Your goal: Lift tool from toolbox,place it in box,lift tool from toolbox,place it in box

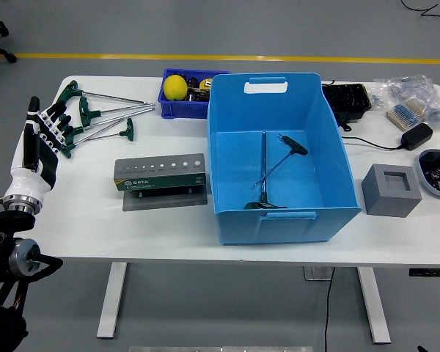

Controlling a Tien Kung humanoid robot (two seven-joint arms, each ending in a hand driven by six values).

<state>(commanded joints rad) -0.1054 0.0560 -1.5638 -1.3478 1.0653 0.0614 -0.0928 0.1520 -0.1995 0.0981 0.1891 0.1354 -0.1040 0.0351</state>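
Note:
A large blue box [279,213] stands in the middle of the table with two T-handle wrenches [268,170] lying crossed on its floor. Several more green-handled T-handle wrenches [103,114] lie loose at the table's far left. A grey drilled tool holder [160,174] sits in front of them, its holes holding nothing. My left hand [42,136] hovers at the table's left edge, fingers spread and straight, fingertips just beside the wrench handles, holding nothing. The right arm is out of view.
A small blue bin [183,94] with a yellow ball stands behind the box's left corner. At the right are a grey foam block [391,189], a black case [346,103], a charger [416,136], plastic bags [411,99] and a parts tray [438,170].

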